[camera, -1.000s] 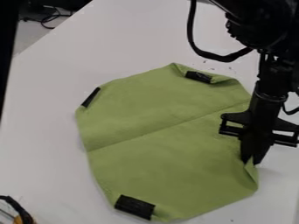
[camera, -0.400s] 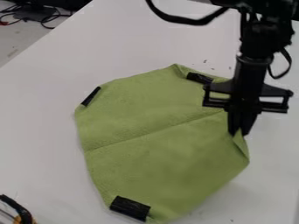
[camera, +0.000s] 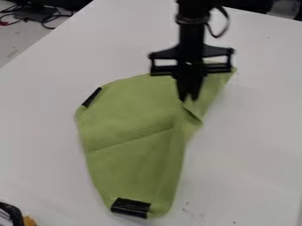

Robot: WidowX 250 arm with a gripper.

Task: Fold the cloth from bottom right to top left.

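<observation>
Your work surface is a smooth white table (camera: pixel 247 167), its far edge running across the upper right and another edge slanting down the upper left. Past that slanting edge you can see dark cables (camera: pixel 50 17) on a grey floor.

The cloth you are folding is a soft, matte green fabric piece (camera: pixel 130 132) with cut-off corners, lying from the middle of the view down to the lower left. A thin straight crease crosses it, rising from its left edge, and its right side is drawn in and puckered into a small fold beneath the gripper. You have the black two-finger gripper (camera: pixel 189 99) pointing down over the upper right part of the cloth, its fingers closed on a pinch of the green fabric.

Along the right, the cloth's edge bends inward below the pinch, and a corner pokes out behind the gripper. White tabletop spreads on both sides of the cloth, giving you room to move. A black and orange object (camera: pixel 26 220) sits at the bottom left edge of the view.

You have one cloth, one gripper and two glossy black strips on the cloth: one at the upper left (camera: pixel 91 97), one at the bottom (camera: pixel 131 208).
</observation>
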